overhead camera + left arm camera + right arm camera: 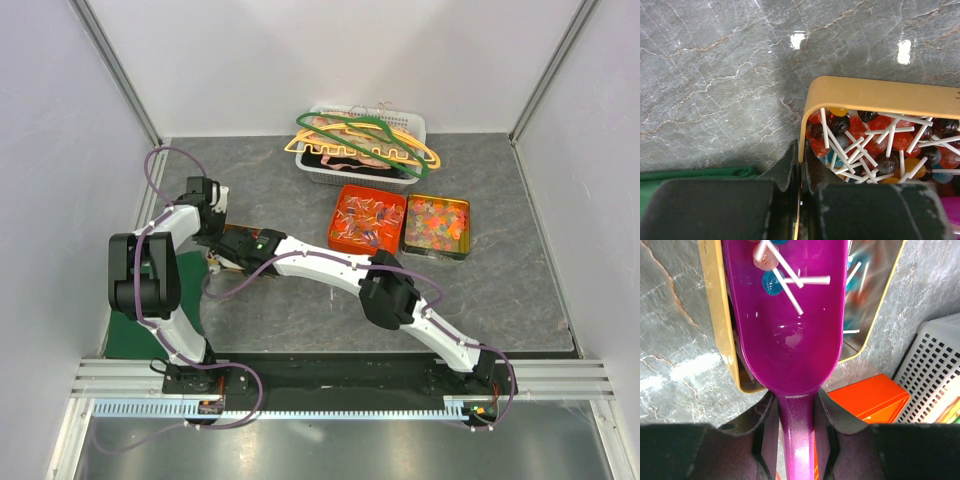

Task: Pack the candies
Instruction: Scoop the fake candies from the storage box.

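My left gripper (801, 150) is shut on the side wall of a tan tin (880, 95) that holds many candies (865, 140), round ones in red, blue and dark colours on white sticks. My right gripper (796, 400) is shut on the handle of a purple scoop (790, 340). The scoop's bowl hangs over the same tin (715, 300) with a few candies (771, 282) in it. In the top view both grippers (225, 250) meet at the left of the table, and the arms hide most of the tin. An orange tin (368, 218) holds more candies.
A second tin (436, 225) with yellow and orange sweets stands right of the orange one. A white basket (360, 150) full of coat hangers sits behind them. A green cloth (185, 290) lies by the left arm. The right arm stretches across the table's middle.
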`<state>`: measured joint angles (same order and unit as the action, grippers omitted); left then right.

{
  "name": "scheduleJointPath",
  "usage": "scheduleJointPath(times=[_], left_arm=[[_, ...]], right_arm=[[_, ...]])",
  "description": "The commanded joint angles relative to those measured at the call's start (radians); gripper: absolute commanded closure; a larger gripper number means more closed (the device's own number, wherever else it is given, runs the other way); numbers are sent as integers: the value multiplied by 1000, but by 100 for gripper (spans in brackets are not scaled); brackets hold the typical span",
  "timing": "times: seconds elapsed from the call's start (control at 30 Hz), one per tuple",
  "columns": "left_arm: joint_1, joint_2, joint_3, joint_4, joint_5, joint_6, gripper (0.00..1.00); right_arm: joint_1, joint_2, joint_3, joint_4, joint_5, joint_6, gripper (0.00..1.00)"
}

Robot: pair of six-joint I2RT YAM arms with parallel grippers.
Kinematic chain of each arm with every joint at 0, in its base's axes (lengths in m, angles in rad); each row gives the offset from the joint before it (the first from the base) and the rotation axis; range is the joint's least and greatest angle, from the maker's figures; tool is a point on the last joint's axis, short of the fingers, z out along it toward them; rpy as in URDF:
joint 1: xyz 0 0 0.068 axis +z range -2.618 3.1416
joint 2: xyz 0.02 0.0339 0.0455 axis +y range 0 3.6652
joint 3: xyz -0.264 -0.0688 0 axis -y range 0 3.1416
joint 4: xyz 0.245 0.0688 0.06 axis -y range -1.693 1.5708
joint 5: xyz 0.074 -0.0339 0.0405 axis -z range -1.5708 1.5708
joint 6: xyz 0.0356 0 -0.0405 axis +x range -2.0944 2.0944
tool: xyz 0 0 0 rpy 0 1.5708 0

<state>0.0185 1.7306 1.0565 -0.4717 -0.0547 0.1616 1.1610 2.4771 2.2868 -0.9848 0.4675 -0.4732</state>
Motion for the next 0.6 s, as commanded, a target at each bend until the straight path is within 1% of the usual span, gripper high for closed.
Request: scheduleJointPath(times=[0.0,0.13,0.27,0.4,0.57], left_arm=[[-25,-55,-1,62,96,-96,98],[-25,-51,0,62,96,-96,98],[-22,-51,-1,64,98,-96,98],[-22,-54,-1,62,104,-96,98],[-22,-49,-1,64,110,-96,98]], right_arm=[[48,69,48,233,-152,53,100],[58,82,56,225,-124,21,100],[42,40,50,245,-179,91,100],[5,-65,-117,395,-197,177,100],[-41,-125,-168,428,-282,261,100]])
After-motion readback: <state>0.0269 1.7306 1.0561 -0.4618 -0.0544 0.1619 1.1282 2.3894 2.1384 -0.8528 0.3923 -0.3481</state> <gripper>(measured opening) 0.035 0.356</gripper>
